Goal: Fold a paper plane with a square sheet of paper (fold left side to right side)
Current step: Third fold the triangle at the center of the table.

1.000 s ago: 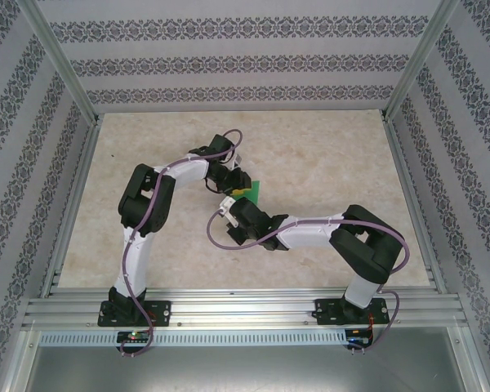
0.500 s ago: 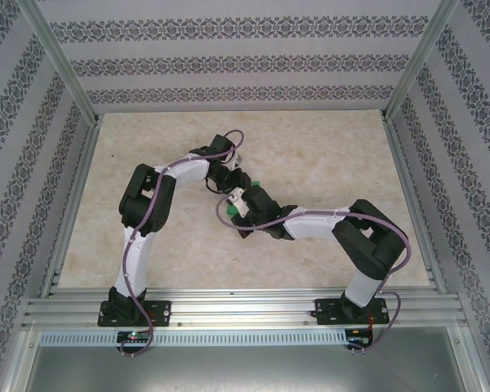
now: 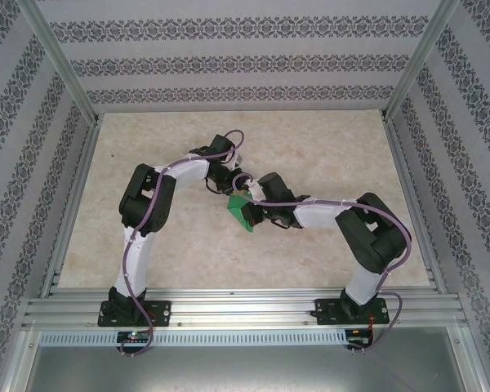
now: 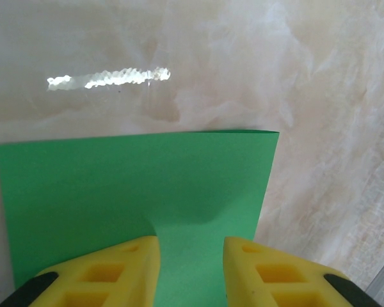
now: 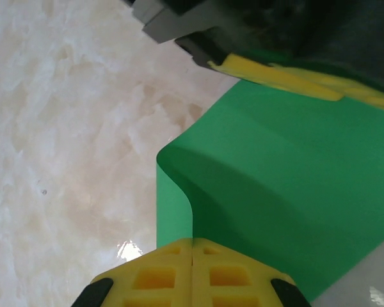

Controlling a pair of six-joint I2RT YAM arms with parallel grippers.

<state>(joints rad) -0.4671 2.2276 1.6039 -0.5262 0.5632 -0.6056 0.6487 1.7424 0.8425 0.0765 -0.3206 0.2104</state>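
on the pale marbled counter, near its middle, lies the green paper. the left pincer, spread apart, seems to pin its far part flat, while the right pincer is clamped on one edge, curling it up, likely for folding over.

Both arms fold in toward the middle, wrists nearly meeting. The left arm is bent sharply at the elbow, and the left pincer points downward with its jaws parted. The right arm reaches across to the left. The right pincer is closed tight, seemingly nipping the green sheet at its edge.
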